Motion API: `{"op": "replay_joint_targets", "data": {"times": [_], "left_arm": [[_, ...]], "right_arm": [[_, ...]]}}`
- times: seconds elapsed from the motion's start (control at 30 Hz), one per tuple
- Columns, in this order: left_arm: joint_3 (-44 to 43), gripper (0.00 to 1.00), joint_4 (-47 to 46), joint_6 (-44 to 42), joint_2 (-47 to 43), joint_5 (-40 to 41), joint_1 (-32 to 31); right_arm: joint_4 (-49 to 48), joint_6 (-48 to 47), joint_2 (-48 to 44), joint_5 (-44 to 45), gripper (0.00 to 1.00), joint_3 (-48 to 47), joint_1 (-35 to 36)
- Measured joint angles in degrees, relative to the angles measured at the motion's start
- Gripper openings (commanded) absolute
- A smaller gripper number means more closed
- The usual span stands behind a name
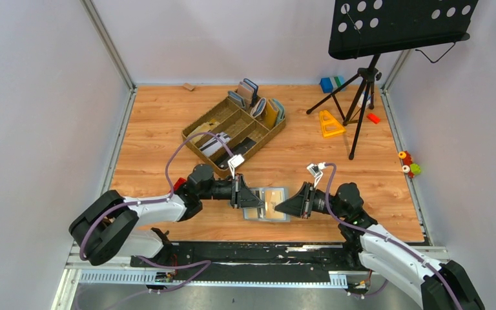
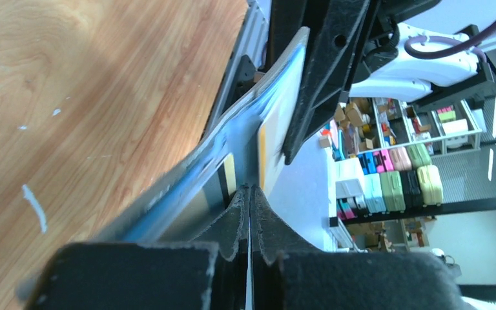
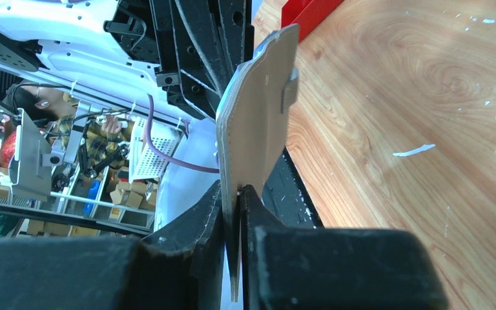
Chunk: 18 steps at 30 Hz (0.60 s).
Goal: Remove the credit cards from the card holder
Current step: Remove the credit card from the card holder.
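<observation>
Nearest, the left gripper (image 1: 259,201) is shut at the cards in the card holder (image 1: 268,217), low in the frame's centre. The right gripper (image 1: 279,207) pinches its right flap; it spans between them.

Card holder (image 1: 272,201) lies between left gripper (image 1: 258,200) and right gripper (image 1: 283,206), before the tray (image 1: 223,116)

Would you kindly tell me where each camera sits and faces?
Top external: above and behind the bases, looking down on the table; both arms show.
Left wrist: on the left arm, facing the right arm past the left gripper, its fingers shut.
Right wrist: on the right arm, facing the left arm past the right gripper.
All three share the card holder, pinched by the right gripper.
</observation>
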<state>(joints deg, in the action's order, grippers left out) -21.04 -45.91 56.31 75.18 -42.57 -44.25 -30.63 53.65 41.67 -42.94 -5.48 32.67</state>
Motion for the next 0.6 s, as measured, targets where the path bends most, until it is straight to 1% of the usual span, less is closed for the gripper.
{"op": "replay_joint_targets", "data": {"times": [0.23,0.37,0.4,0.5,0.57,0.6], "left_arm": [[0.04,0.00,4.94,-1.79,-1.57,0.61,0.85],[0.04,0.16,4.76,-1.62,-1.49,0.59,0.85],[0.04,0.18,4.13,-1.38,-1.25,0.57,0.85],[0.11,0.24,1.09,-0.22,0.35,0.26,0.83],[0.17,0.24,-1.66,0.85,1.90,-0.11,0.63],[0.26,0.23,-3.50,1.60,2.86,-0.35,0.39]], "right_arm": [[1.27,-0.37,-0.83,1.09,0.02,0.02,-0.24],[1.11,-0.35,-0.15,1.03,0.03,0.02,-0.26],[0.94,-0.35,0.26,0.94,0.03,0.02,-0.24],[-0.26,-0.11,1.79,0.52,0.04,0.02,-0.24],[-1.07,0.15,2.75,0.15,0.04,0.02,-0.24],[-1.60,0.33,3.26,-0.09,0.05,0.02,-0.24]]}}
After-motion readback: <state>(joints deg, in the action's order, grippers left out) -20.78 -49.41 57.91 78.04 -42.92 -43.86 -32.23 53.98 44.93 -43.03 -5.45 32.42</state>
